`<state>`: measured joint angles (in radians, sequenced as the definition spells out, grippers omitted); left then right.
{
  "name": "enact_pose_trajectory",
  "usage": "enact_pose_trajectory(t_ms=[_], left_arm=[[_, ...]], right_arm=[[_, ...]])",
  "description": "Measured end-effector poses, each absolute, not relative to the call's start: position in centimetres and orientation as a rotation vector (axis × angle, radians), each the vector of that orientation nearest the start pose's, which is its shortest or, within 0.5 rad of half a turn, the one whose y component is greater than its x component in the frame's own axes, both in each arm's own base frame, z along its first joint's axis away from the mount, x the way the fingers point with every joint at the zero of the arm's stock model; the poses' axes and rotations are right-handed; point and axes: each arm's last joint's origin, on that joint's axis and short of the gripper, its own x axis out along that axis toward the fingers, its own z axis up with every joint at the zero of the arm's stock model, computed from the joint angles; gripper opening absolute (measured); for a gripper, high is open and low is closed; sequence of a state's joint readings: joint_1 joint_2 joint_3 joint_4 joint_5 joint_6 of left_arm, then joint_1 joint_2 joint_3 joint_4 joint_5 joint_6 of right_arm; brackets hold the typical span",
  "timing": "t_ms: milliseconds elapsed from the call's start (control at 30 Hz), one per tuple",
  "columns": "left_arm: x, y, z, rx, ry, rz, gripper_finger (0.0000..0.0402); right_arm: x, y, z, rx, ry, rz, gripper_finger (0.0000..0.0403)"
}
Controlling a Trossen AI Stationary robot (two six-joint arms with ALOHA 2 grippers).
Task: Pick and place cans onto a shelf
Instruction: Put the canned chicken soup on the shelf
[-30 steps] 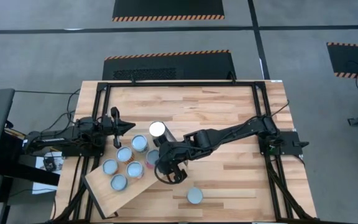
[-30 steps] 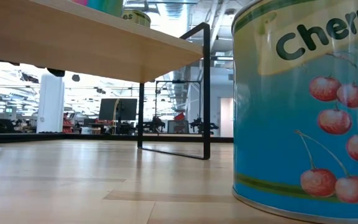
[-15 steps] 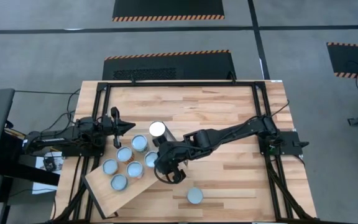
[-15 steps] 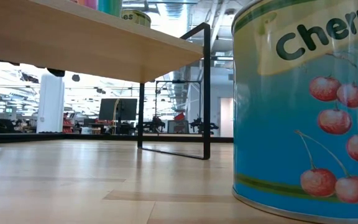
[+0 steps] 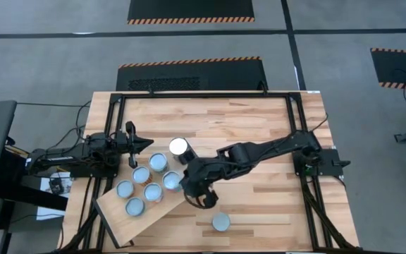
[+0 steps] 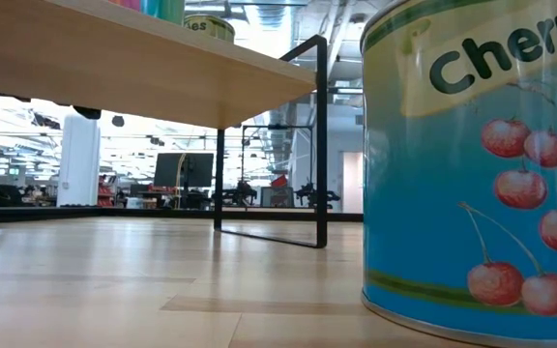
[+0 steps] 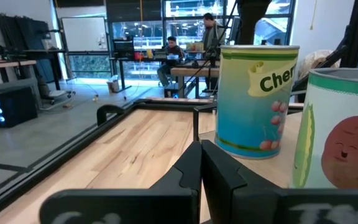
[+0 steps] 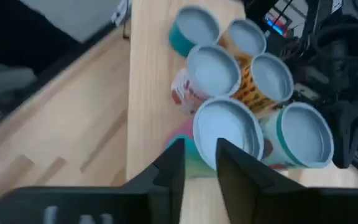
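Cans are placed here relative to the shelf (image 5: pixel 144 210), a light-wood plank lying askew over the near-left part of the tabletop (image 5: pixel 259 127). Six cans (image 5: pixel 146 187) stand clustered on the shelf. A larger white-topped can (image 5: pixel 179 147) stands on the tabletop just beyond the shelf's far end. One loose can (image 5: pixel 220 222) stands on the tabletop, near the shelf's right edge and apart from it.

Right gripper (image 5: pixel 201 201) hangs beside the shelf's right edge, between the cluster and the loose can; its fingers (image 8: pixel 166 171) stand narrowly parted, holding nothing. Left gripper (image 5: pixel 134 144) waits by the shelf's far-left end, fingers (image 7: pixel 188 171) pressed together, empty.
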<state>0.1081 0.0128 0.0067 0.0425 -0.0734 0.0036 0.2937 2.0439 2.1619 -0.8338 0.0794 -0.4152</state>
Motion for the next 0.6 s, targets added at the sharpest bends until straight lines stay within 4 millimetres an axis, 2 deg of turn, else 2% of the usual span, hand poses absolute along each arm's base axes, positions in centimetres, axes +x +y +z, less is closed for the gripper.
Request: enact_pose_trajectory(t_ms=[200,400,600], left_arm=[[9.7,1.3,16.9,0.004,-0.035,0.182,0.0],[9.7,1.3,16.9,0.005,-0.036,0.182,0.0],[9.7,1.3,16.9,0.004,-0.035,0.182,0.0]], right_arm=[[42.9,11.7,34.9,-0.477,0.786,0.359,0.0013],[43.7,10.9,33.3,-0.44,0.786,0.35,0.0024],[44.2,10.5,32.9,-0.432,0.758,0.338,0.0006]])
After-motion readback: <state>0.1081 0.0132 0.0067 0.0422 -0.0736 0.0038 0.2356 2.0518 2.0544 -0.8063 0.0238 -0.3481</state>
